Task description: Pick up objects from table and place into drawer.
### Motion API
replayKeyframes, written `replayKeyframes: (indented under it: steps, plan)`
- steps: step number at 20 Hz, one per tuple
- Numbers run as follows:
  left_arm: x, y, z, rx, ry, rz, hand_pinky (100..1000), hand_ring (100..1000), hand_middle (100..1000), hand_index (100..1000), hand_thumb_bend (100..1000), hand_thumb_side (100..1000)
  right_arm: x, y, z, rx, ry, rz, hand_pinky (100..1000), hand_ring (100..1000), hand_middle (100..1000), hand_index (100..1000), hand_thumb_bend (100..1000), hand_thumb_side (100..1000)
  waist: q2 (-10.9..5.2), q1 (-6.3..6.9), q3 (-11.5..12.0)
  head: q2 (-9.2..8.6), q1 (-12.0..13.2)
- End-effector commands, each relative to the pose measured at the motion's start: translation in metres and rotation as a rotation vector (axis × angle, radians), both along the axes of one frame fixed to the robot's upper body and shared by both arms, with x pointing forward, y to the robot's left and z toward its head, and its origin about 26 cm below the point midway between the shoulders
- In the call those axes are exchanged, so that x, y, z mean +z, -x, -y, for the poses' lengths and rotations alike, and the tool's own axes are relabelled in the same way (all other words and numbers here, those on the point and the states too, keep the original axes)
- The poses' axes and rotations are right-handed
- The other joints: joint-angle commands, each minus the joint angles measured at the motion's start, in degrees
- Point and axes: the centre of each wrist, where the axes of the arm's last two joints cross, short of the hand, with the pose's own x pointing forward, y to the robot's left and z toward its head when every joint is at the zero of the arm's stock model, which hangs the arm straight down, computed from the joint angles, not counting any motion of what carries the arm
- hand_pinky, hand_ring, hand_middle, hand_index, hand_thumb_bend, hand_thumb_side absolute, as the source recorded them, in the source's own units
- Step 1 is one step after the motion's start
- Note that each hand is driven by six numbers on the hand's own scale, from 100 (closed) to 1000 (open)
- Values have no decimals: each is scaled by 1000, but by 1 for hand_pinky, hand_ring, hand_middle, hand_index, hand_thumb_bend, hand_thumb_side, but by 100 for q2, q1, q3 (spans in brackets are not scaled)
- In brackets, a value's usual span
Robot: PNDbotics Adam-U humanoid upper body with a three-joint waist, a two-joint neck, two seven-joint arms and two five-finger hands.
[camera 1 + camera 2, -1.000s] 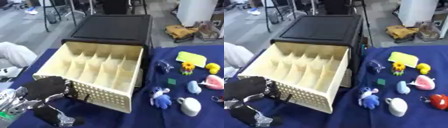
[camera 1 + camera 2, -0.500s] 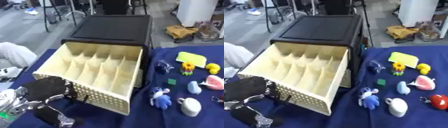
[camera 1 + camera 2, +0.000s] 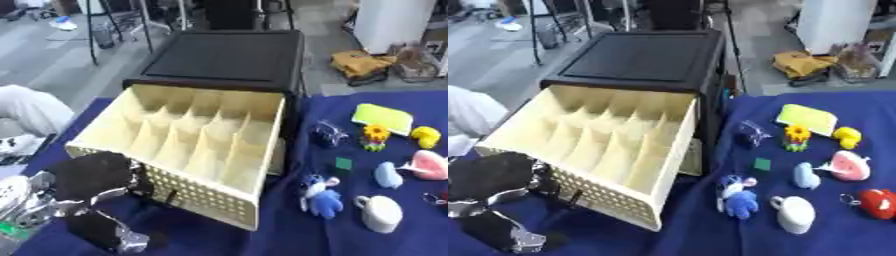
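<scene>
A cream drawer [image 3: 203, 196] with a perforated front stands pulled out of the black cabinet [image 3: 229, 54]; its divided compartments hold nothing that I can see. My left hand [image 3: 89, 176], black with silver parts, is at the drawer's front left corner, close against the front wall. On the blue cloth to the right lie a blue plush [image 3: 322, 197], a white mug [image 3: 382, 215], a light blue piece [image 3: 388, 175], a pink object [image 3: 429, 165], a small green square [image 3: 343, 163], a flower toy [image 3: 375, 136], a yellow figure [image 3: 427, 136], a yellow-green pad [image 3: 382, 118] and a red object [image 3: 878, 203].
A dark translucent item [image 3: 325, 133] lies near the cabinet's right side. A white bundle [image 3: 26, 107] sits off the table's left edge. Beyond the table are floor, stands and a yellow heap [image 3: 360, 62]. Bare blue cloth [image 3: 289, 235] shows in front of the drawer.
</scene>
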Motion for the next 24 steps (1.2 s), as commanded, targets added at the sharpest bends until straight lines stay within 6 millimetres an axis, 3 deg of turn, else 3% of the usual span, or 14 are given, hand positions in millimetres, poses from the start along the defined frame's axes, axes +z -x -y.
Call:
replayKeyframes:
  steps: [1, 6, 9, 13, 14, 15, 16, 17, 18, 19, 21, 24]
  plan:
    - [4, 3, -3, -3, 6, -24, 451, 667, 666, 952, 295, 1000, 10, 3, 0, 4, 13, 34, 739, 818, 674, 713, 185, 995, -65, -15, -5, -55, 11]
    - [4, 3, -4, 2, 18, -39, 466, 661, 668, 967, 272, 1000, 10, 3, 0, 5, 12, 35, 739, 818, 673, 712, 185, 995, -60, -9, -8, -71, 15]
    - [6, 2, -4, -6, 25, -42, 505, 722, 805, 1000, 272, 1000, 10, 3, 0, 5, 11, 34, 739, 817, 673, 711, 185, 995, -64, -6, -7, -76, 7]
    - [8, 2, -6, -9, 31, -90, 535, 744, 838, 1000, 262, 1000, 10, 3, 0, 6, 10, 34, 738, 817, 673, 711, 186, 995, -66, -4, -10, -85, 6]
    - [9, 2, -6, -8, 33, -99, 533, 731, 785, 903, 242, 1000, 10, 3, 0, 6, 10, 33, 739, 817, 673, 711, 187, 995, -65, -3, -10, -87, 3]
    - [7, 2, -7, -4, 39, -122, 533, 731, 785, 903, 242, 1000, 10, 3, 0, 6, 10, 34, 739, 817, 673, 711, 187, 995, -60, -2, -13, -97, -5]
    - [6, 3, -8, 2, 49, -148, 491, 688, 738, 823, 222, 1000, 10, 3, 0, 6, 11, 34, 739, 817, 673, 710, 187, 995, -55, 0, -15, -106, -13]
    - [5, 3, -9, 11, 63, -171, 491, 688, 738, 823, 222, 1000, 10, 3, 0, 6, 11, 34, 739, 817, 673, 710, 187, 995, -51, 2, -18, -112, -17]
    - [5, 4, -10, 17, 73, -190, 469, 655, 693, 825, 299, 1000, 10, 3, 0, 6, 12, 34, 739, 817, 672, 710, 186, 994, -48, 4, -20, -124, -24]
    - [4, 4, -11, 20, 80, -207, 466, 645, 676, 828, 311, 1000, 11, 3, 0, 6, 13, 34, 739, 817, 672, 710, 188, 994, -44, 5, -22, -134, -29]
    - [4, 5, -13, 27, 89, -229, 402, 573, 589, 843, 358, 1000, 11, 3, 0, 6, 13, 36, 739, 817, 673, 710, 185, 995, -42, 11, -28, -152, -37]
    - [4, 5, -17, 34, 87, -238, 316, 491, 552, 890, 395, 1000, 12, 3, -1, 8, 13, 38, 739, 817, 673, 710, 186, 995, -33, 22, -49, -193, -58]
